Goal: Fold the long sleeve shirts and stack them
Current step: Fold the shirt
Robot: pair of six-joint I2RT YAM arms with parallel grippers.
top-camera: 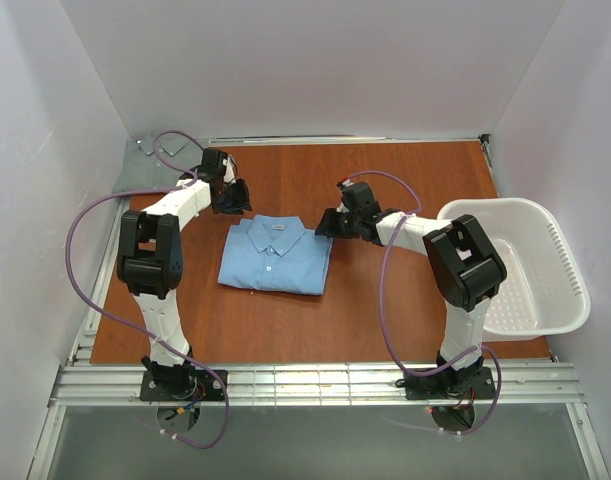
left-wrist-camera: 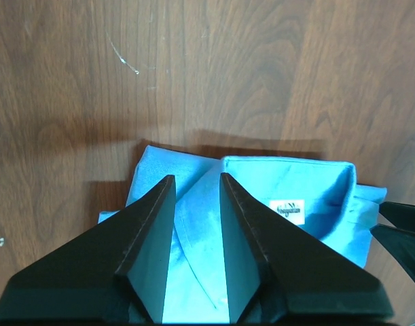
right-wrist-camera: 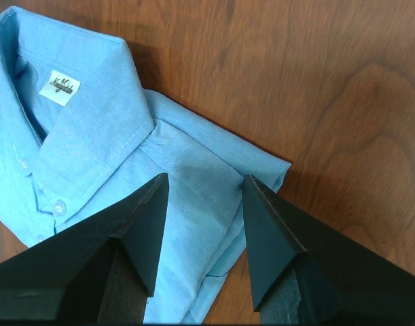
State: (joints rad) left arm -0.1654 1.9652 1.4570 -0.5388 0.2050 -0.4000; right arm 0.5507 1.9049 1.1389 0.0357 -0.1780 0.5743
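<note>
A light blue shirt (top-camera: 275, 257) lies folded flat on the wooden table, collar toward the far side. It shows in the left wrist view (left-wrist-camera: 261, 204) and the right wrist view (right-wrist-camera: 112, 163), each with a white neck label. My left gripper (top-camera: 235, 203) is nearly closed and empty over the shirt's far left corner (left-wrist-camera: 196, 178). My right gripper (top-camera: 323, 226) is open and empty over the shirt's far right shoulder (right-wrist-camera: 206, 178). The grey-green shirt lies folded at the table's far left corner (top-camera: 150, 166).
A white plastic laundry basket (top-camera: 560, 262) stands at the right edge of the table (top-camera: 385, 320). White walls close in the sides and back. A metal rail runs along the near edge.
</note>
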